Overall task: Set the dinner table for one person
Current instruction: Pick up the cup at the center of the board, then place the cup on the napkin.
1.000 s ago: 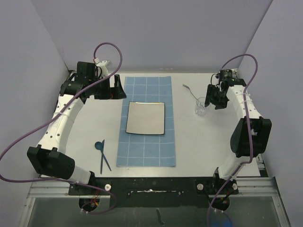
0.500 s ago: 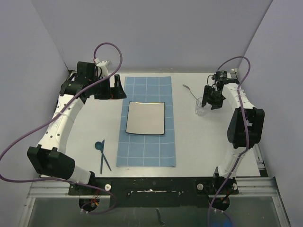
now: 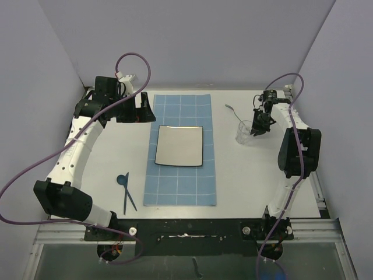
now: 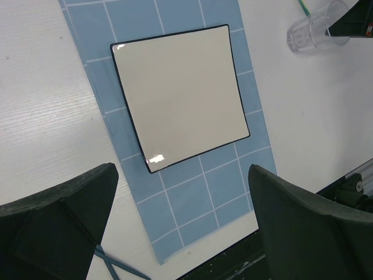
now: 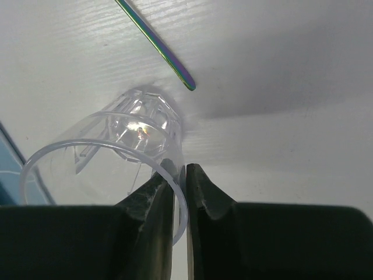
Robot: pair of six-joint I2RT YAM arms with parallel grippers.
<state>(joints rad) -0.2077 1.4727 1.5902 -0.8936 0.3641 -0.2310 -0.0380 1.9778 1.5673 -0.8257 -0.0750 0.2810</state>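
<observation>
Right gripper point(image 5: 179, 175) narrow, pinching rim of clear faceted plastic cup point(image 5: 105, 157): one finger inside, one outside. Cup upright, far right on large white rectangular dinner table point(image 3: 250, 175), right of blue gridded cloth mat point(image 3: 180, 186). Square black-rimmed plate point(image 3: 179, 144) on mat. Left gripper point(image 3: 139, 111) wide, empty, far left beside mat.

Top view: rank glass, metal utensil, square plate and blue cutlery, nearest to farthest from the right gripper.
1. The clear glass: rim in the jaws of the right gripper.
2. The metal utensil: just beyond it.
3. The square plate: middle of the view.
4. The blue cutlery: near left.
</observation>
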